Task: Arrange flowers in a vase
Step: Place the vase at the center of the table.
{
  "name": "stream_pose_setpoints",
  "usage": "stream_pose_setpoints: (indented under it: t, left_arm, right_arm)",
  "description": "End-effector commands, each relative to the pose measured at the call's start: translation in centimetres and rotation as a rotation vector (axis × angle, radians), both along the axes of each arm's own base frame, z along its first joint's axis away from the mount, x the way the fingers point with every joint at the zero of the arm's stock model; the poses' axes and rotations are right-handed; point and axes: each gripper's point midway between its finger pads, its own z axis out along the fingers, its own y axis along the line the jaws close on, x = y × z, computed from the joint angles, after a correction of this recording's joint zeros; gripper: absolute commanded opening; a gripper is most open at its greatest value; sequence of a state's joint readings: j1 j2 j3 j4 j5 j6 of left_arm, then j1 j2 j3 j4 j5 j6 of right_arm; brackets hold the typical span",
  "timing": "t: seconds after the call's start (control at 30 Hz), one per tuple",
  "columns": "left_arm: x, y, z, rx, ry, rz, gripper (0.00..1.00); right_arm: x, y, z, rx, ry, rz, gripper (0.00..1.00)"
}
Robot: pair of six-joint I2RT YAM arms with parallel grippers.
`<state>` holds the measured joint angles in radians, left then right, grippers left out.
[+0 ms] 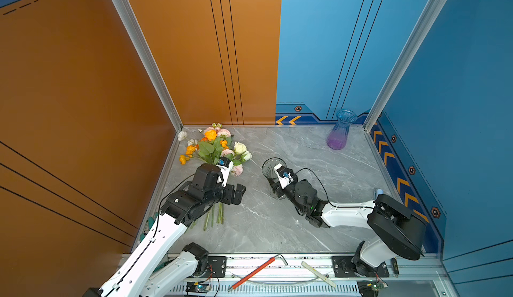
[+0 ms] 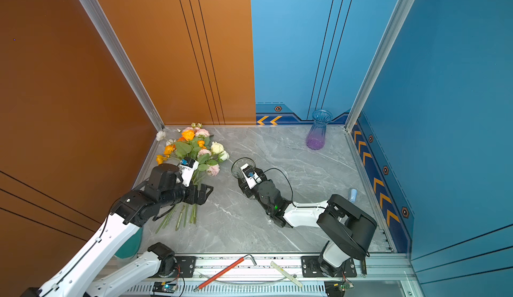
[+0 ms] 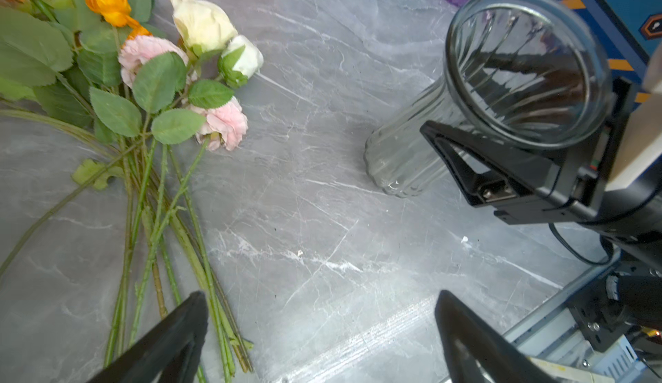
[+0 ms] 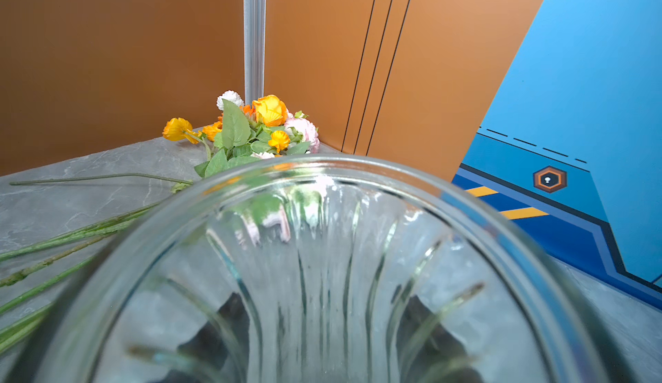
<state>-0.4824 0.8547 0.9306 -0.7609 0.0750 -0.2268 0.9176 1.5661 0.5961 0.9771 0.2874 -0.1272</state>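
Left arm [image 1: 166,234] and right arm [image 1: 347,212]: white link shells between black joint housings, a thin black cable running along each. Black base plates [image 1: 218,263] carry silver screws; a green light [image 1: 312,207] shows on the right wrist. Left gripper [image 3: 322,295]: black, wedge-shaped fingers [image 3: 172,338].

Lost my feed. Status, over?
Left gripper open by stems. Right gripper shut on clear glass vase. Flowers lying on table. Nothing between them.

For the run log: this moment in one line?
left gripper: open, over flowers | right gripper: shut on clear vase | flowers: on table, none in vase
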Motion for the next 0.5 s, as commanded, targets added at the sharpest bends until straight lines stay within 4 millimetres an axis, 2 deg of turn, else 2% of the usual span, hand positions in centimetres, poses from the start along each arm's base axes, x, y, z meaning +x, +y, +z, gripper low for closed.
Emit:
stream_pose_setpoints:
  t: [0.0,0.23,0.47]
  left_arm:
    - [-1.4,-0.7,-0.6,0.000,0.036,-0.048,0.99]
    - [-1.4,-0.6,-0.8,0.059,0.008,-0.065,0.98]
    - [-1.1,0.1,-1.3,0.125,0.030,-0.044,0.98]
  right_arm:
    - [-0.1,-1.3,6.7,0.223,-0.151,-0.054,0.36]
    - [-0.1,-2.4,5.7,0.306,-0.126,-0.083,0.35]
    - [0.4,-1.8,4.7,0.357,-0.097,-0.081,0.35]
